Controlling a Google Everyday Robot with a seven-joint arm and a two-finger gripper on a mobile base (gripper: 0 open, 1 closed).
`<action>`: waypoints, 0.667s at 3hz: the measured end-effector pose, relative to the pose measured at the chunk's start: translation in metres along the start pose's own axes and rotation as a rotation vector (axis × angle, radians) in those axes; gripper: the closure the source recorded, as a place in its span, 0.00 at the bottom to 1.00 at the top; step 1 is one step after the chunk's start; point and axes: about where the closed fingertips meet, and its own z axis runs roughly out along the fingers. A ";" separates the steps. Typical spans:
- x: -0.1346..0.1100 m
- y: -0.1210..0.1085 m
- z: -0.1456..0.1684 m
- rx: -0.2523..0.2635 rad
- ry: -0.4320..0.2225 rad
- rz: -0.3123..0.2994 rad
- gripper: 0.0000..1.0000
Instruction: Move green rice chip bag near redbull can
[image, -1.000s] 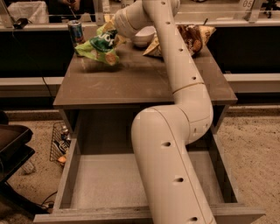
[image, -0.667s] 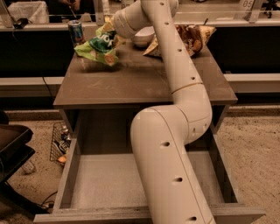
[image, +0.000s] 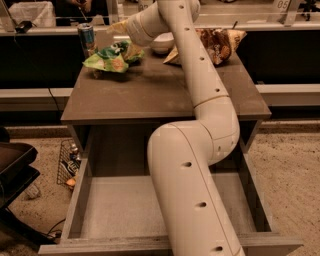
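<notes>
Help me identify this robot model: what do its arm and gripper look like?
The arm is smooth and cream-white, built of thick rounded tubular segments with bulbous joints and rows of small dark round holes. No loose cables show. The gripper, beside the green rice chip bag, looks pale yellowish.

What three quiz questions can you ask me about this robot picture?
1. Fill in: the drawer under the table is ___.
2. True or false: the redbull can stands upright on the table.
3. Where is the gripper?
A. Just above the green rice chip bag, at the table's back left
B. Down inside the drawer
C. On the brown-and-yellow snack bag

Key: 1 open; 2 true; 3 A.
</notes>
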 end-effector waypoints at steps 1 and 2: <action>-0.001 0.001 0.003 -0.002 -0.003 0.000 0.00; -0.001 0.001 0.003 -0.002 -0.003 0.000 0.00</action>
